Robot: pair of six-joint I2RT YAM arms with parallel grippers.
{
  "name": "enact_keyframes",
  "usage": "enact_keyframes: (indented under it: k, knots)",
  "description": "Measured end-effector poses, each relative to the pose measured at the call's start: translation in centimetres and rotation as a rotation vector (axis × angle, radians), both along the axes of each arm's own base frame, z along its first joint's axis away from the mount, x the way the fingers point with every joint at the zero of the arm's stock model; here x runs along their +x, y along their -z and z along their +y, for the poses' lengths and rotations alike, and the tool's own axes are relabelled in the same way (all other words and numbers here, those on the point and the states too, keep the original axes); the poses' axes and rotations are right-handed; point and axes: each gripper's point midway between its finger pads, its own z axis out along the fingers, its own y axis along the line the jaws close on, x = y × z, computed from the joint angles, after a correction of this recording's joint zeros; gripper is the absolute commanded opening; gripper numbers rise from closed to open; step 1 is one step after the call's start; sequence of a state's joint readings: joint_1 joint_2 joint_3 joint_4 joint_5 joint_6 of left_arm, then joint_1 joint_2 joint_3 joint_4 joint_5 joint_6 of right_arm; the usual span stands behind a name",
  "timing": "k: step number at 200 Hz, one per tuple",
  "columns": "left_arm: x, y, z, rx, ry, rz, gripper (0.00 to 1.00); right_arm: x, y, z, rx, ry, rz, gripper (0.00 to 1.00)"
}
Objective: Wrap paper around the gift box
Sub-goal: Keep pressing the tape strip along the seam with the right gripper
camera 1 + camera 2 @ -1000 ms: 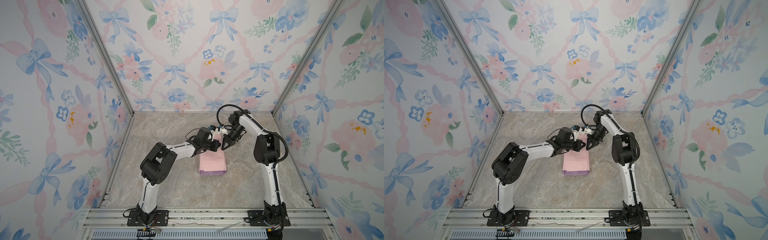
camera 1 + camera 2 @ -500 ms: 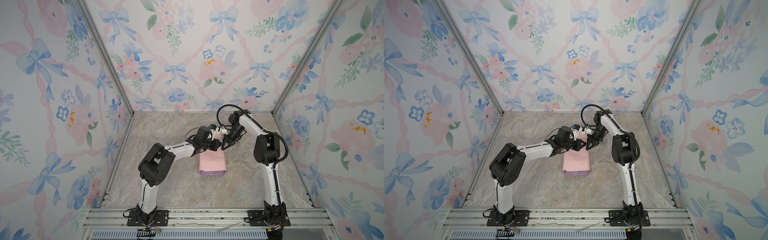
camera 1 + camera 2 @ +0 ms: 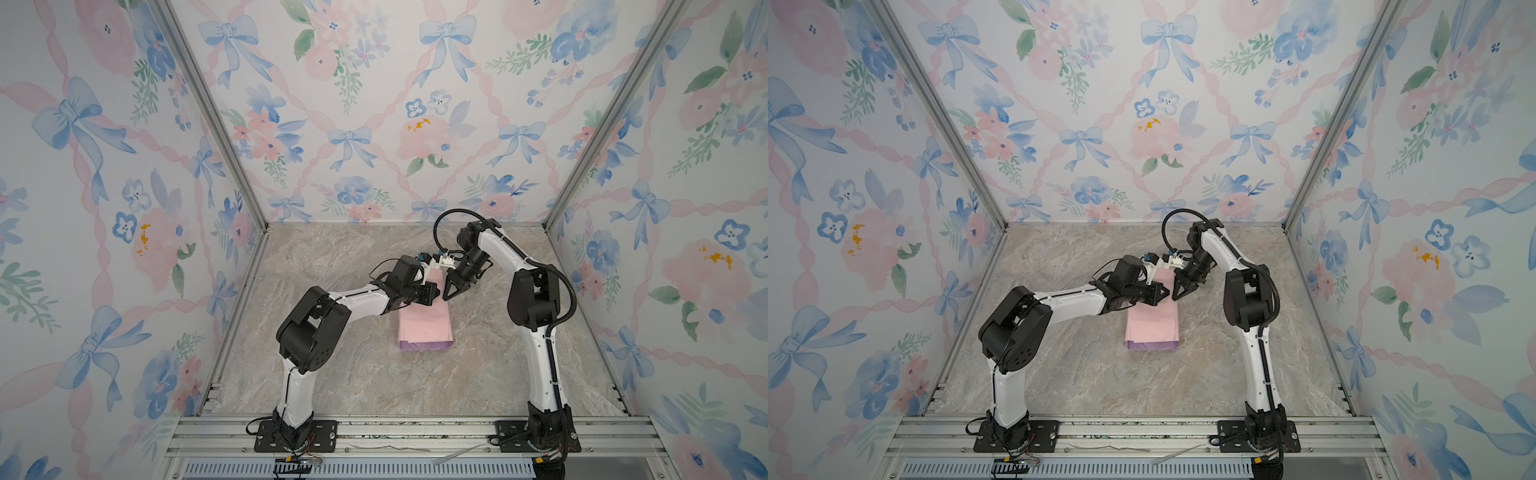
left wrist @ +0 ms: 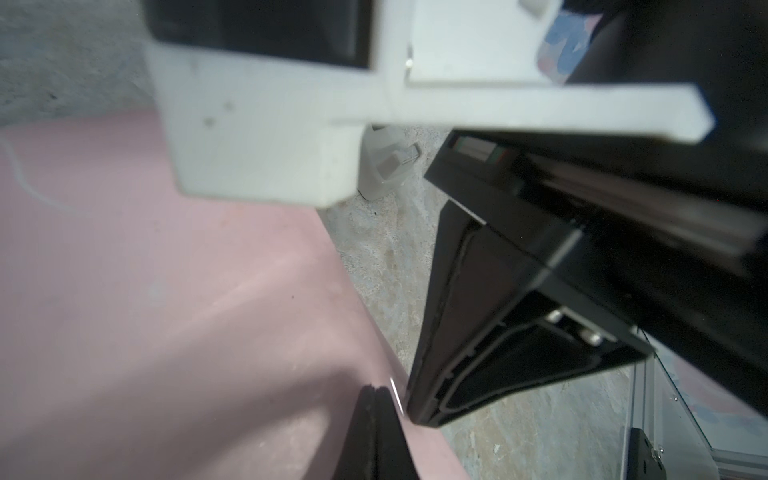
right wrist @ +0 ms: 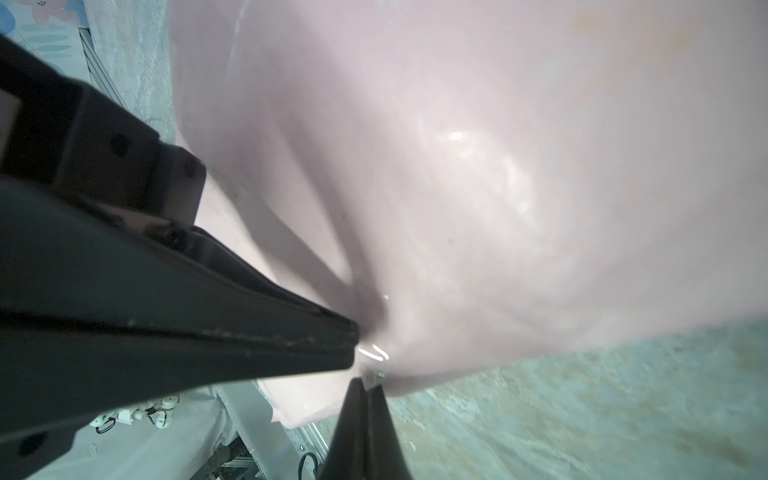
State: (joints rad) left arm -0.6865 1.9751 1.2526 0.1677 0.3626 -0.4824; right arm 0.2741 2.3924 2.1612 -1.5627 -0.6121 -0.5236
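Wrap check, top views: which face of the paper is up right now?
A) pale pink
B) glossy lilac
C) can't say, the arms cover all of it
A: the paper is wrapped around a box shape with its pale pink face up; lilac shows only as a thin strip along its near edge.

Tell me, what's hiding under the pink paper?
The paper is wrapped around a raised box shape, pink on top and lilac along its near edge. Whatever lies underneath is fully covered in every view, so I cannot see it.
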Motion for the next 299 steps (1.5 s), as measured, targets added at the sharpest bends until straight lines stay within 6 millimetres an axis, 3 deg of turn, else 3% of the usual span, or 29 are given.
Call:
enact_keyframes:
  k: [108, 194, 244, 299]
  knots:
    - [-0.1, -0.2, 0.0, -0.008, 0.002, -0.009, 0.0, 0.0, 0.0, 0.0, 0.0, 0.0, 0.0, 0.0]
    - [-0.2, -1.9, -0.4, -0.051, 0.024, -0.034, 0.0, 0.0, 0.0, 0.0, -0.002, 0.004, 0.002, 0.0]
    - [-0.1, 0.0, -0.6, -0.035, 0.019, -0.004, 0.0, 0.0, 0.0, 0.0, -0.003, 0.006, 0.004, 0.0]
    - [0.2, 0.0, -0.7, -0.038, 0.016, -0.007, 0.0, 0.0, 0.0, 0.0, -0.003, 0.006, 0.003, 0.0]
